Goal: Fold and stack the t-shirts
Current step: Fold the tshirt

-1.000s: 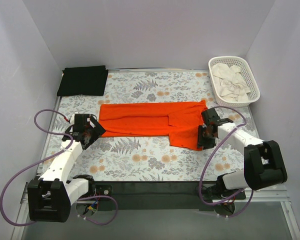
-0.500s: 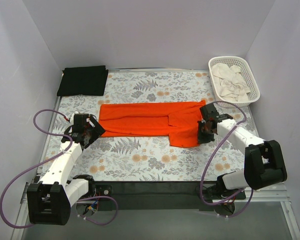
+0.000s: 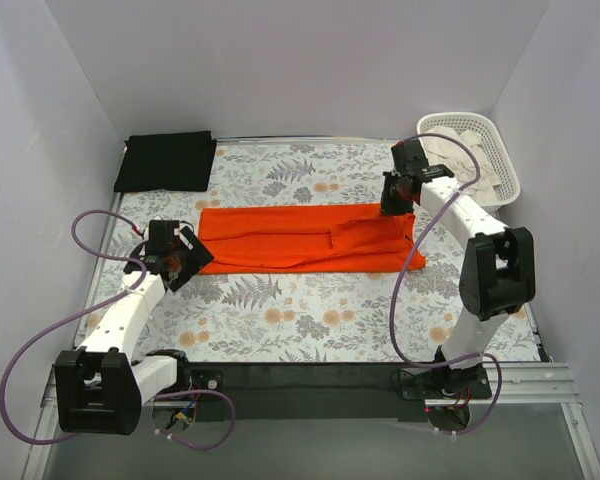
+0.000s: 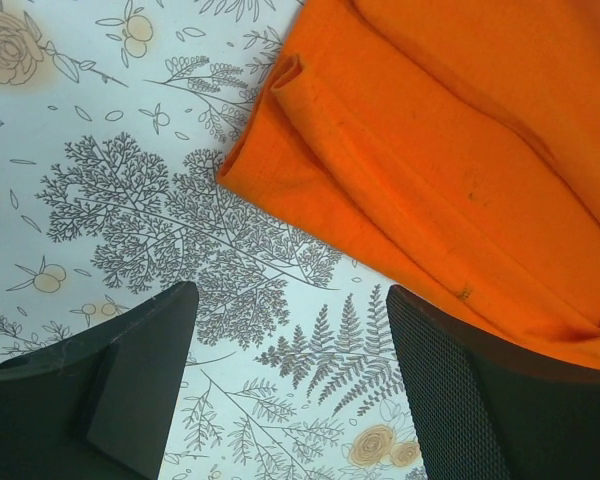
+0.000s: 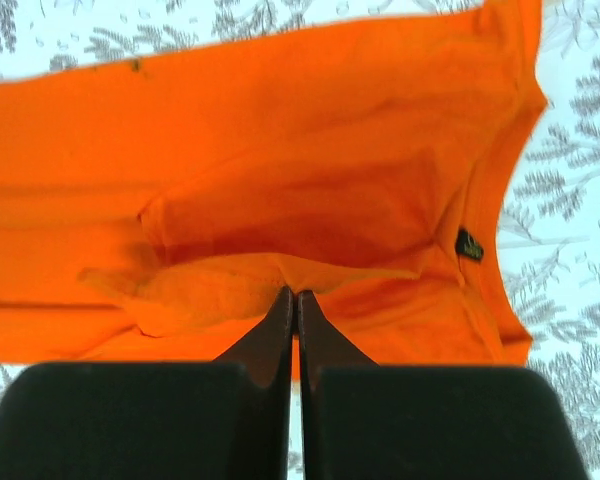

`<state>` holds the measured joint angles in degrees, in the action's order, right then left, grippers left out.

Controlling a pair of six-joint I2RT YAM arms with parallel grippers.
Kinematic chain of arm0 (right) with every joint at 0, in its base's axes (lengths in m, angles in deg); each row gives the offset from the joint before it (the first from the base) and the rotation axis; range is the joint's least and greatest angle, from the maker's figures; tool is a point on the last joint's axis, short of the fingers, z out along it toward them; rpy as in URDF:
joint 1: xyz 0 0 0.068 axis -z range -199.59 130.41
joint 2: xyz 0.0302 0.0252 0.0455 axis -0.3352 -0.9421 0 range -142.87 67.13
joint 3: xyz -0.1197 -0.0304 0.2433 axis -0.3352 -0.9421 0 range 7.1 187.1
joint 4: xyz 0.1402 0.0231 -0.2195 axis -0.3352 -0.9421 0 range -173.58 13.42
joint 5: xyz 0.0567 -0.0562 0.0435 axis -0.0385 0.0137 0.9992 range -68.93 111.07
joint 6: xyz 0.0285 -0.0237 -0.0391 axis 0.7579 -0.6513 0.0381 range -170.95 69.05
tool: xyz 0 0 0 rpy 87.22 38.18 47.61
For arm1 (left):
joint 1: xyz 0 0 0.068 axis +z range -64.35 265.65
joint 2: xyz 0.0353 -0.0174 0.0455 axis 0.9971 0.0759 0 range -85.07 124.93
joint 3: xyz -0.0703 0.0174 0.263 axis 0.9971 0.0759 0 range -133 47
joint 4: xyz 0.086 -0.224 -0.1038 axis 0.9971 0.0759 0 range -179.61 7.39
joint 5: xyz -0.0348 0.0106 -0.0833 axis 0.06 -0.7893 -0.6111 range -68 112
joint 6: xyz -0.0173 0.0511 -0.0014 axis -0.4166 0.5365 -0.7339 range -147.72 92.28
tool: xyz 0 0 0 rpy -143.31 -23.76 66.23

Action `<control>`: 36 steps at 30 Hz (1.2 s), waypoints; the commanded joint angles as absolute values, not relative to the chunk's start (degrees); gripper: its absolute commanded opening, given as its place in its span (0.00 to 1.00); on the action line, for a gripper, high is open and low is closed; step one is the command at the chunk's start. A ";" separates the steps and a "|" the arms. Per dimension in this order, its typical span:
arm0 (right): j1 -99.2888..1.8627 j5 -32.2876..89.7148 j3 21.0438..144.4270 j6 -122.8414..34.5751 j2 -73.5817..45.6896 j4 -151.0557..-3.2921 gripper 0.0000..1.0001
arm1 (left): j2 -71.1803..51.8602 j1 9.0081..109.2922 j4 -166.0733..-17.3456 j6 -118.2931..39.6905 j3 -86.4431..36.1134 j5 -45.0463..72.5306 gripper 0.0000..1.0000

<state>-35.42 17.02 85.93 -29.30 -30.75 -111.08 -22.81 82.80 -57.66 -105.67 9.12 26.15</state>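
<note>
shirts, count: two, one orange and one black.
orange shirt (image 3: 300, 240): flat near the middle of the surface (image 3: 310, 310), folded into a long band running from 9 o'clock to 3 o'clock. Neck opening with a small dark label at the 3 o'clock end. A short point of cloth sticking out toward 5 o'clock at that same end.
black shirt (image 3: 166, 161): folded into a neat rectangle at the 10 o'clock corner, well apart from the orange shirt.
surface, count: one, covered by a grey-and-orange floral cloth.
basket (image 3: 511, 172): one, white plastic lattice, at the 1 o'clock corner.
white cloth (image 3: 475, 135): crumpled inside the basket; number of pieces impossible to tell.
arms, count: two, each trailing one purple cable (image 3: 40, 345).
left claw (image 4: 290, 300): released, jaws spread wide with nothing between them. Low over the floral cloth just beside the 9 o'clock end of the orange shirt, apart from its edge. No contact with the surface.
right claw (image 5: 293, 292): clenched, both fingers pressed together on a pinch of the orange shirt. Placed at the shirt's 1 o'clock corner, near the basket, with a raised fold of orange cloth gathered at the tips.
</note>
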 commanded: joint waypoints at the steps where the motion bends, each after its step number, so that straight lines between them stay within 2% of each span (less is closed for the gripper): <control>1: -34.53 17.29 92.78 -30.03 -35.33 -110.86 0.01 | -21.35 82.57 -56.82 -104.98 5.87 24.38 0.70; 11: -32.33 19.67 99.56 -31.70 -41.76 -107.87 0.01 | -18.97 82.57 -56.91 -105.42 5.69 23.23 0.67; 26: -30.13 18.87 96.75 -31.35 -42.99 -105.32 0.01 | -15.99 82.57 -58.23 -105.68 5.61 23.15 0.65; 27: -30.13 18.88 96.05 -31.44 -42.99 -105.32 0.04 | -15.72 82.57 -58.23 -105.68 5.52 23.15 0.65; 28: -30.05 18.70 95.70 -31.52 -43.08 -105.32 0.14 | -15.63 82.57 -58.23 -105.77 5.43 23.49 0.65; 31: -29.78 17.65 93.86 -32.14 -41.95 -105.41 0.33 | -15.37 82.57 -58.23 -106.21 4.91 24.37 0.65; 34: -28.65 16.94 90.79 -32.93 -38.70 -105.49 0.43 | -15.54 82.57 -58.05 -107.26 4.55 26.66 0.65; 36: -27.41 17.47 88.41 -32.84 -36.67 -105.93 0.44 | -15.02 82.57 -58.23 -107.88 4.38 27.80 0.65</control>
